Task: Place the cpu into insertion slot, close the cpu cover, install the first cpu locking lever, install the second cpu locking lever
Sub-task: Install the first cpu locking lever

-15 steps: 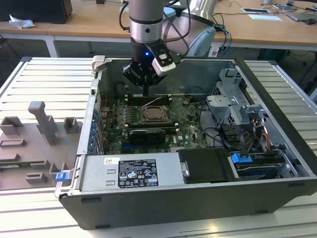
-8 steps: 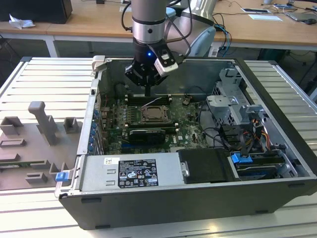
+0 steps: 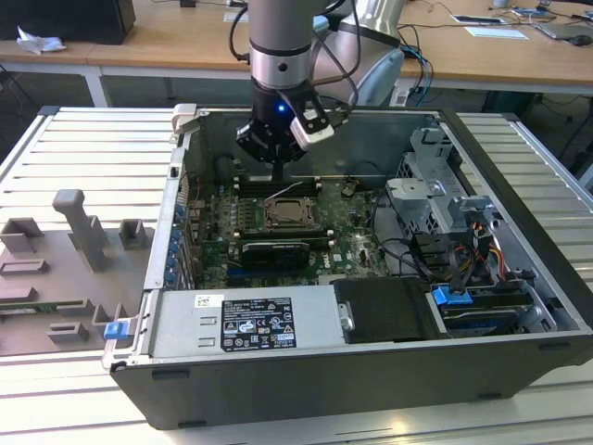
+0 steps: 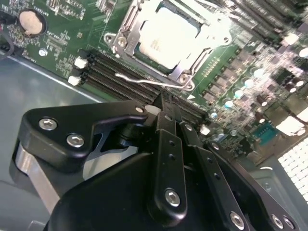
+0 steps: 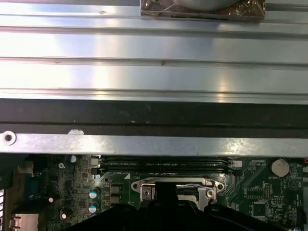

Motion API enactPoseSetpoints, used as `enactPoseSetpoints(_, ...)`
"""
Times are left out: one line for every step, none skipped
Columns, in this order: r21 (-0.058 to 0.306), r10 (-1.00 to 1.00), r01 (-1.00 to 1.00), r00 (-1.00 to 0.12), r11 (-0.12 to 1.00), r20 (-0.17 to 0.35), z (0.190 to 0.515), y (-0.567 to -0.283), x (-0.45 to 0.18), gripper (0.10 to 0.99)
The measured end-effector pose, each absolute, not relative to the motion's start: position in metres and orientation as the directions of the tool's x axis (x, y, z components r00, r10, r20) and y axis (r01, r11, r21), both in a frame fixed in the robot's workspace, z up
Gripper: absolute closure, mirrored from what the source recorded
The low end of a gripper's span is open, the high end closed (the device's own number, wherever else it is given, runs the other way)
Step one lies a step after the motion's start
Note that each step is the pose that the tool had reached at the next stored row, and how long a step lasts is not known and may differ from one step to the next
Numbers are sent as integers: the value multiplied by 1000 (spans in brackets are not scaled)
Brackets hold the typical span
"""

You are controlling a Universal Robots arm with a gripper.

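Observation:
The cpu (image 4: pixel 166 36) lies pale and flat in the insertion slot (image 3: pixel 288 215) on the green board. The silver cpu cover (image 4: pixel 124 34) rests down around it, its window framing the chip. One thin wire locking lever (image 4: pixel 144 82) stands free along the socket's edge, next to the memory slots. My gripper (image 4: pixel 168 108) hangs just above that edge with its black fingers pressed together and nothing between them. In the exterior view the gripper (image 3: pixel 278 174) hovers over the far side of the socket. The first wrist view shows the cover (image 5: pixel 144 185) beyond the fingers (image 5: pixel 166 192).
Long black memory slots (image 4: pixel 110 65) run beside the socket. A black card (image 3: pixel 271 252) lies in front of it. The power supply (image 3: pixel 250 324) is nearest the camera. A drive cage with cables (image 3: pixel 445 213) fills the exterior view's right. The case wall (image 5: pixel 154 144) stands close behind.

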State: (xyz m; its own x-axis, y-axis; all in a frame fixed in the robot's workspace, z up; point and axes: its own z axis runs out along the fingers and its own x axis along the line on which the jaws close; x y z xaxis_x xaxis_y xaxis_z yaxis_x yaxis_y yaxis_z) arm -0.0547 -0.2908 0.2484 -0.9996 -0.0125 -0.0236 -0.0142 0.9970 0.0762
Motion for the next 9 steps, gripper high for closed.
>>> enactPoseSetpoints(77, -12, -14, -1000, 997, -24, 247, -291, -54, 980)
enactPoseSetpoints(77, -12, -14, -1000, 997, -24, 243, -291, -51, 980)
enactPoseSetpoints(77, -12, -14, -1000, 997, -24, 241, -291, -49, 980)
enactPoseSetpoints(77, -12, -14, -1000, 997, -24, 240, -291, -48, 980)
enactPoseSetpoints(77, -12, -14, -1000, 997, -24, 238, -291, -47, 980)
enactPoseSetpoints(77, -12, -14, -1000, 997, -24, 237, -291, -45, 980)
enactPoseSetpoints(78, -13, -15, -1000, 997, -24, 236, -291, -44, 980)
enactPoseSetpoints(80, -14, -16, -1000, 997, -24, 236, -291, -43, 980)
enactPoseSetpoints(82, -15, -17, -1000, 997, -24, 235, -290, -43, 980)
